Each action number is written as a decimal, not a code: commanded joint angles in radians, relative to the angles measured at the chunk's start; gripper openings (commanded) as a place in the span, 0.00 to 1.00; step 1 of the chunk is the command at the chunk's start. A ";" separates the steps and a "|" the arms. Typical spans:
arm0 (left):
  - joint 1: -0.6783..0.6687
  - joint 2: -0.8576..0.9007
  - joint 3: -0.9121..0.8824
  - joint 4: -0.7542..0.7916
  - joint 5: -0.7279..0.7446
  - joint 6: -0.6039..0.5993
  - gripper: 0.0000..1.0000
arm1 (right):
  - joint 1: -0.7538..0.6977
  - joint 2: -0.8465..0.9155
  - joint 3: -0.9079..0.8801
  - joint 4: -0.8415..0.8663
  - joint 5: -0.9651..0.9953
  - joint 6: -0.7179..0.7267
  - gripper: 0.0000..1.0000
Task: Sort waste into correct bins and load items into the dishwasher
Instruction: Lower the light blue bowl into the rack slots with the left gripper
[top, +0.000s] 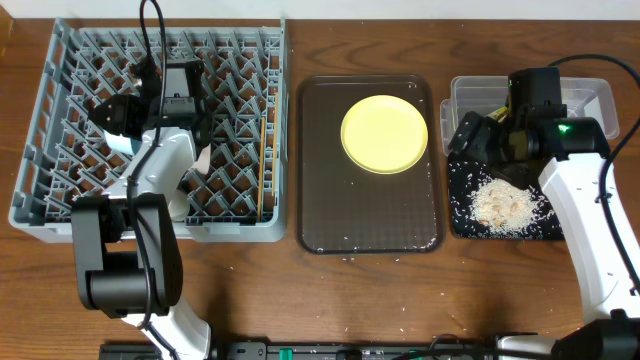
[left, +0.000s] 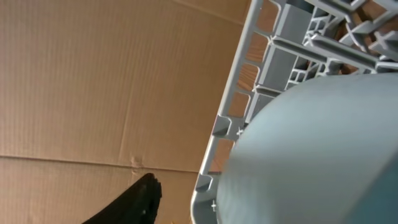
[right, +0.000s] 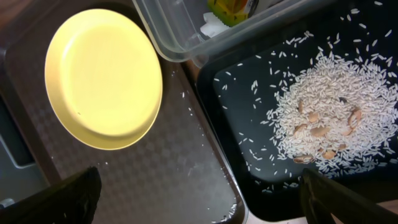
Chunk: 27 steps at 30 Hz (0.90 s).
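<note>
Yellow plate (right: 102, 78): on brown serving tray (right: 180, 177)
Rice (right: 329, 118): heaped in black tray (right: 221, 99)
Right hand (right: 199, 202): spread wide, empty
Left hand (top: 110, 112): over dish rack (top: 60, 60), grip cannot tell

One yellow plate (top: 385, 134), one grey rack (top: 60, 120) and one clear tub (top: 592, 98) are showing. One black tray (top: 462, 212) and one brown tray (top: 370, 215) are lying flat.

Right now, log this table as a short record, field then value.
Round yellow plate: on the dark-brown serving tray
Loose white rice: piled in the shallow black tray
Green-and-orange plastic wrapper: in the clear plastic tub
Thin brown chopsticks: in the grey plastic dish rack
Right hand: open, empty
</note>
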 joint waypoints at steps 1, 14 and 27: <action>-0.027 -0.004 -0.003 0.003 -0.002 -0.030 0.56 | -0.008 -0.016 0.001 -0.001 -0.001 0.006 0.99; -0.114 -0.063 -0.003 0.003 0.052 -0.052 0.68 | -0.008 -0.016 0.001 -0.001 -0.001 0.006 0.99; -0.136 -0.266 -0.003 -0.001 0.060 -0.097 0.77 | -0.008 -0.016 0.001 -0.001 -0.001 0.006 0.99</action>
